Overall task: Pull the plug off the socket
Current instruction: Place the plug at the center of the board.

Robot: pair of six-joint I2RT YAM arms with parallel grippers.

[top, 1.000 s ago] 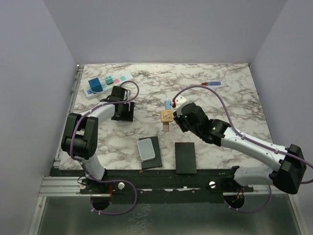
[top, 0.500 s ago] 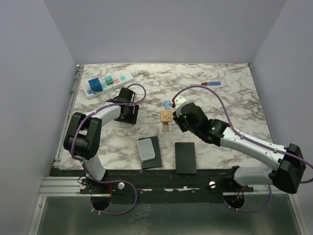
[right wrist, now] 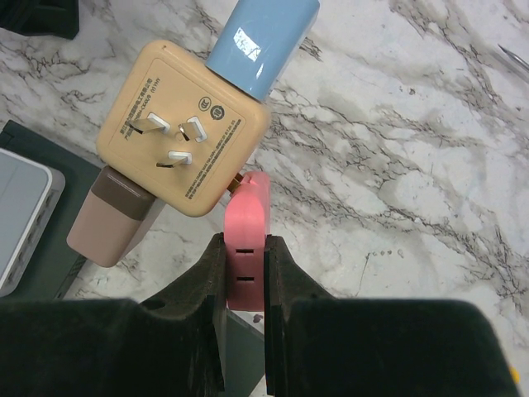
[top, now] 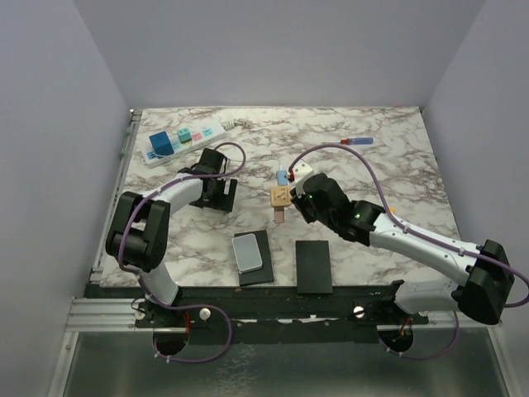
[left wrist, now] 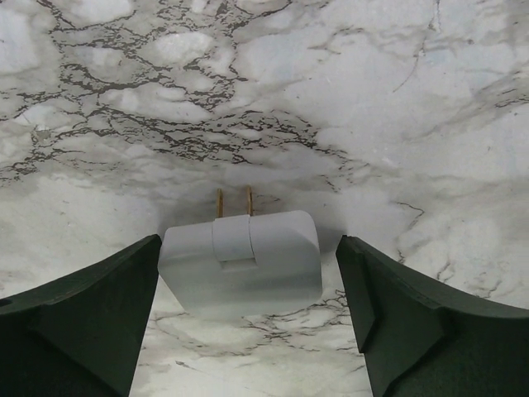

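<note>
The socket (top: 187, 135), a long white strip with pastel faces, lies at the table's far left with a blue plug (top: 161, 146) still standing in it. A white plug (left wrist: 241, 263) with two brass prongs lies flat on the marble, loose between the fingers of my left gripper (left wrist: 248, 252), which is open; neither finger touches it. In the top view that gripper (top: 216, 192) sits right of and nearer than the strip. My right gripper (right wrist: 245, 277) is shut on a pink plug (right wrist: 246, 219) that joins a yellow cube adapter (right wrist: 176, 126) at mid-table.
The yellow cube also carries a blue plug (right wrist: 261, 37) and a brown one (right wrist: 111, 225). Near the front edge lie a dark pad with a grey device (top: 250, 252) and a black pad (top: 313, 265). A small blue-and-red stick (top: 359, 141) lies at the far right.
My left gripper moved a little right, away from the strip, then its jaws opened and let go of the white plug. The right gripper stayed shut on the pink plug.
</note>
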